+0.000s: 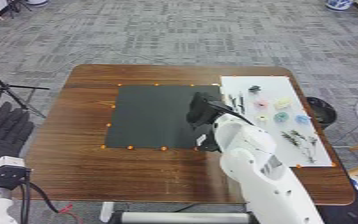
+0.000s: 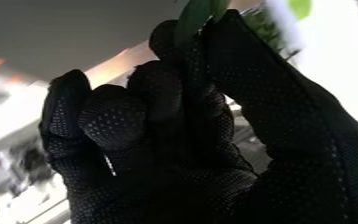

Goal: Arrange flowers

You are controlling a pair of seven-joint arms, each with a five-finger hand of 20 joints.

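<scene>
In the head view my right hand (image 1: 202,111) is over the right part of the black mat (image 1: 149,117), beside the white board (image 1: 291,155). Seen from the right wrist, the right hand (image 2: 184,125) pinches a green leafy piece (image 2: 193,22) between its thumb and a fingertip. On the board lie a pink flower (image 1: 262,104), a yellow flower (image 1: 283,102), a teal flower (image 1: 281,117), a blue flower (image 1: 302,119) and green sprigs (image 1: 295,137). My left hand (image 1: 5,130) is off the table's left side, palm up with straight fingers.
Small orange markers (image 1: 164,148) edge the mat and board. The brown table (image 1: 78,170) extends around them. A dark bin (image 1: 321,112) stands beyond the table's right edge, and a black tripod (image 1: 7,86) is on the floor at the left.
</scene>
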